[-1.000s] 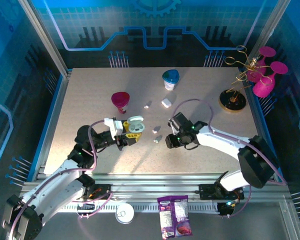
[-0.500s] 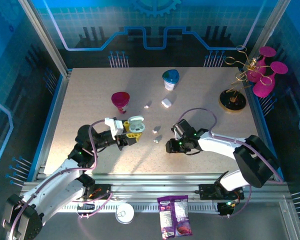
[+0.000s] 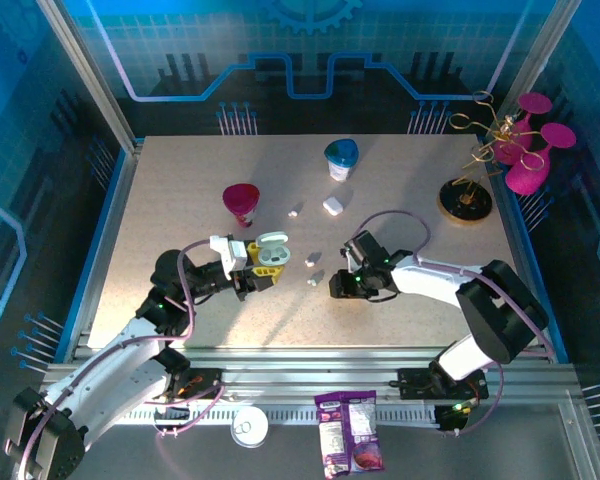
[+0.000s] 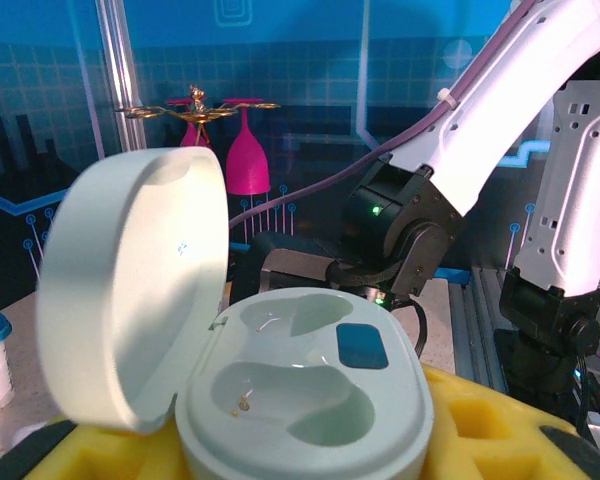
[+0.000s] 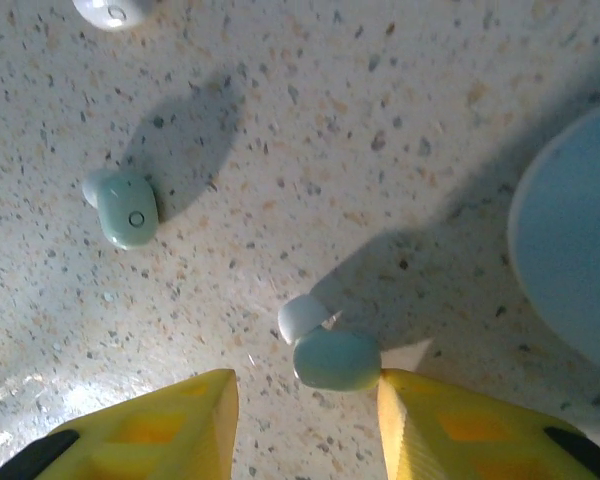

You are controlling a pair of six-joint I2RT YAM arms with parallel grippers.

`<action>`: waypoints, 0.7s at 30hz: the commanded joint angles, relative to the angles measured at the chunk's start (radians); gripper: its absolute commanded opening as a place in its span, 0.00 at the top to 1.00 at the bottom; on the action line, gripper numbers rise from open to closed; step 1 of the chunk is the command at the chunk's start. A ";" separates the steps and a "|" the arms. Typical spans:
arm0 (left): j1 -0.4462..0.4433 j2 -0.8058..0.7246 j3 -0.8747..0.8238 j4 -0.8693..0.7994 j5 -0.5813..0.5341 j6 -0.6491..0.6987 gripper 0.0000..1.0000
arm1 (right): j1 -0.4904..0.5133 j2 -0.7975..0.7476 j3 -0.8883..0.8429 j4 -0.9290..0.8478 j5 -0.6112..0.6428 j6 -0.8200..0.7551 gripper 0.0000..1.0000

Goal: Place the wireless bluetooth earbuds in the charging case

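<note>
Pick-up step: R gripper [image 5: 302, 400] low over the table [image 5: 380, 150], fingers spread w/ a pale-green earbud [image 5: 335, 358] btwn them at bottom centre, L gripper [image 3: 260, 272] pinching the open charging case [image 4: 310, 390], wells empty; next, I'd say, needs a clean squeeze, lift, carry over.

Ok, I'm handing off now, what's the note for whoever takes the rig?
Left end effector: shut on the open case, lid up, both wells empty.
Right end effector: open, low over the table, fingers straddling one earbud, not gripped yet.
Two more earbuds lie loose on the table just beyond it.
Done: case open and held. Nothing inserted.
Left: close on the earbud, seat it in a well, then fetch a second.
</note>
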 commanded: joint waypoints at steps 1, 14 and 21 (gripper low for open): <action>-0.006 -0.005 0.022 0.023 0.001 0.020 0.74 | -0.014 0.018 0.040 -0.001 0.010 -0.023 0.59; -0.006 -0.029 0.014 0.001 -0.009 0.033 0.74 | -0.028 0.056 0.119 -0.011 -0.017 -0.055 0.60; -0.006 -0.030 0.018 -0.016 -0.007 0.050 0.74 | -0.030 -0.065 0.004 0.045 0.041 0.071 0.58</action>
